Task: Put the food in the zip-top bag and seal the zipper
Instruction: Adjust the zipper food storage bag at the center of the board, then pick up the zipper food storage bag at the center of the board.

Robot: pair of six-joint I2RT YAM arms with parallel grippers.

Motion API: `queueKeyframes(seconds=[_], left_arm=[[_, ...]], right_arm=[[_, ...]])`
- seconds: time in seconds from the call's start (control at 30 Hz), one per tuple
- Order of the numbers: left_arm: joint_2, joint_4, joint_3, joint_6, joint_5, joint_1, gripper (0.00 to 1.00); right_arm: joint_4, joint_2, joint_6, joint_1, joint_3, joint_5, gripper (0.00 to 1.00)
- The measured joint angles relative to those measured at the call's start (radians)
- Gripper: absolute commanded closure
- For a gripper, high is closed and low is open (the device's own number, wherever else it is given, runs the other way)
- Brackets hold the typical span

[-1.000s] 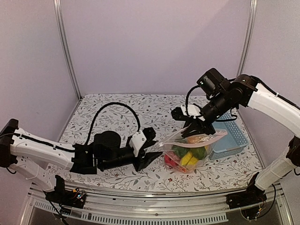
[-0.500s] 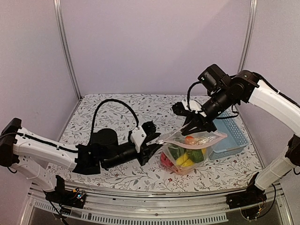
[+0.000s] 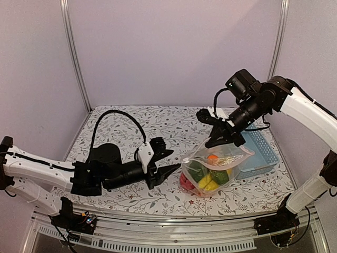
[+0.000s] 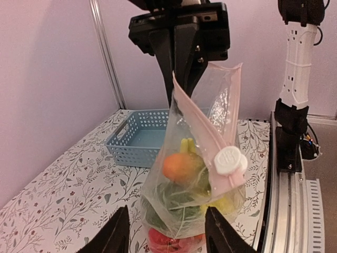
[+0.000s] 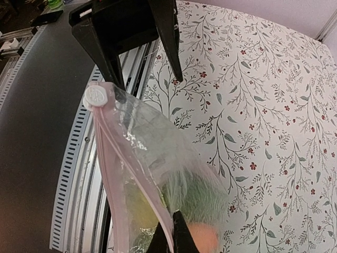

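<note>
The clear zip-top bag (image 3: 213,169) hangs over the table at right of centre, its bottom close to the cloth. It holds the food: an orange (image 3: 212,156), green peppers (image 3: 197,169), a yellow banana (image 3: 208,181) and a red fruit (image 3: 185,182). My right gripper (image 3: 221,141) is shut on the pink zipper (image 5: 113,174) at the bag's far end (image 5: 171,237). The white slider (image 4: 230,161) sits at the near end. My left gripper (image 3: 167,171) is open and empty, just left of the bag. Its fingers (image 4: 118,232) point at the bag's near corner without touching it.
The light blue slatted basket (image 3: 260,153) stands behind and right of the bag; it also shows in the left wrist view (image 4: 139,137). Floral cloth (image 3: 131,126) covers the table. The metal front rail (image 5: 79,158) runs along the near edge.
My left arm has risen slightly, and its fingers are now apart from the bag's near corner. My right gripper has lifted the bag's mouth slightly.
</note>
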Motion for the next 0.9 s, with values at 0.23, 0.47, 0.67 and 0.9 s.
queueKeyframes(seconds=[0.23, 0.47, 0.67, 0.9], left_arm=[[0.062, 0.023, 0.051, 0.011, 0.017, -0.03, 0.55], [0.119, 0.035, 0.081, 0.053, -0.017, -0.037, 0.77], [0.127, 0.087, 0.081, 0.094, -0.093, -0.039, 0.87], [0.127, 0.132, 0.081, 0.097, -0.112, -0.018, 0.99]], right_arm=[[-0.002, 0.009, 0.008, 0.0, 0.0, -0.01, 0.98], [-0.004, 0.012, 0.017, 0.0, 0.0, -0.018, 0.83], [-0.013, 0.011, 0.026, -0.02, -0.002, -0.033, 0.62], [-0.062, -0.031, 0.007, -0.15, -0.018, -0.077, 0.42]])
